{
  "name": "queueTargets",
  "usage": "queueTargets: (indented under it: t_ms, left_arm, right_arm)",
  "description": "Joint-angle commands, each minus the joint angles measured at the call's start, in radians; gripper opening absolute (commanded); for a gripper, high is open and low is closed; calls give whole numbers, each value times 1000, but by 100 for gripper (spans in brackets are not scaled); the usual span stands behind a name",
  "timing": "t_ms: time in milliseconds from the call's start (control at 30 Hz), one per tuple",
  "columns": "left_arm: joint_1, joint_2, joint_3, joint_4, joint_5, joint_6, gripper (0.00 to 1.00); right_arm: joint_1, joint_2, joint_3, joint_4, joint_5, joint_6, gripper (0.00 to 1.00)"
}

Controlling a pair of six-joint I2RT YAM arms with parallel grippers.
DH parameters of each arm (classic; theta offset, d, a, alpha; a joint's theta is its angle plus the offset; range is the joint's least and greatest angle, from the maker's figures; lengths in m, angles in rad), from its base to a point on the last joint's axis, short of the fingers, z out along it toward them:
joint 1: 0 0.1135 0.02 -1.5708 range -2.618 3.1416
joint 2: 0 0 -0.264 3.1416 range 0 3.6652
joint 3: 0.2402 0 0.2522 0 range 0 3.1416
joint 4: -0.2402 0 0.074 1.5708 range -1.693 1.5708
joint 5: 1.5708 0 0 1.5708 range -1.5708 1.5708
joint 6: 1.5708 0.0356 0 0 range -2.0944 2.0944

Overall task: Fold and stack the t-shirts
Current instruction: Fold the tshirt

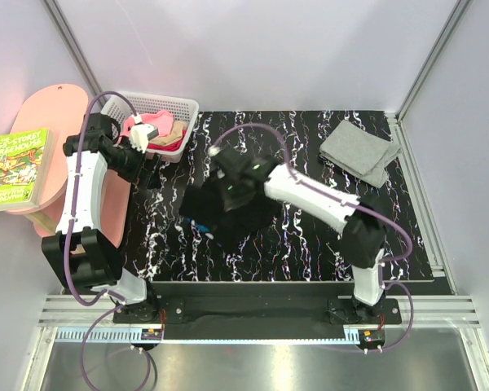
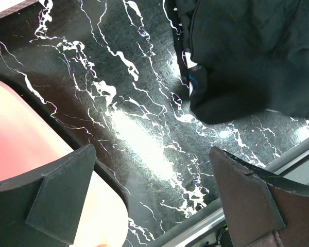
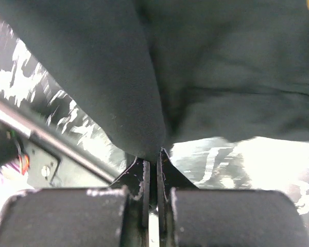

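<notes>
At left: left jaws spread wide, holding nothing, over the black, white-veined marble-pattern table point(image 1: 310, 244). Just behind: white plastic mesh basket point(image 1: 187, 106) holding pink, tan and red cloth t-shirts point(image 1: 167, 134). Centre: right jaws pressed together, pinching a fold of the crumpled black cloth t-shirt point(image 1: 257, 220), bunched mid-table. Far right corner: folded light grey t-shirt point(image 1: 359, 151), lying flat.

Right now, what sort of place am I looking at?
Probably a robot test cell, not a home: two arms bolted to a rail, plain walls on aluminium posts, a marbled black tabletop, a basket of t-shirts.
</notes>
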Motion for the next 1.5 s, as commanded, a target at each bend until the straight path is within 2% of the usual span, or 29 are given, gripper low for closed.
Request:
queueTargets:
  t_ms: [0, 300, 500, 733, 900, 1000, 1100, 1267, 1333, 1467]
  left_arm:
    - [-5, 8, 56, 14, 0, -9, 99]
    - [-21, 19, 67, 6, -18, -20, 99]
    - [-24, 22, 67, 1, -27, -14, 99]
    - [-25, 28, 61, -2, -40, -4, 99]
    - [-33, 31, 61, -6, -32, -11, 99]
    - [-38, 32, 52, -5, -34, -11, 99]
    - [-36, 31, 47, -5, -31, -14, 99]
    - [-38, 19, 41, -6, -32, -9, 99]
    - [-36, 9, 42, -5, -38, -4, 99]
    - [-38, -9, 42, -6, -37, 0, 99]
  right_arm:
    - [-134, -118, -122, 178, -168, 39, 0]
    - [-281, -25, -67, 184, -256, -44, 0]
    - [-406, 8, -90, 223, -309, -44, 0]
    - [-447, -52, -89, 286, -388, -36, 0]
    - [-456, -66, -90, 283, -369, -39, 0]
    - [-450, -57, -58, 289, -418, -15, 0]
    - [-391, -43, 23, 263, -421, -16, 0]
    - [-213, 38, 239, 132, -366, -54, 0]
    - [-188, 61, 282, 100, -348, -53, 0]
    - [-177, 38, 258, 102, -329, -42, 0]
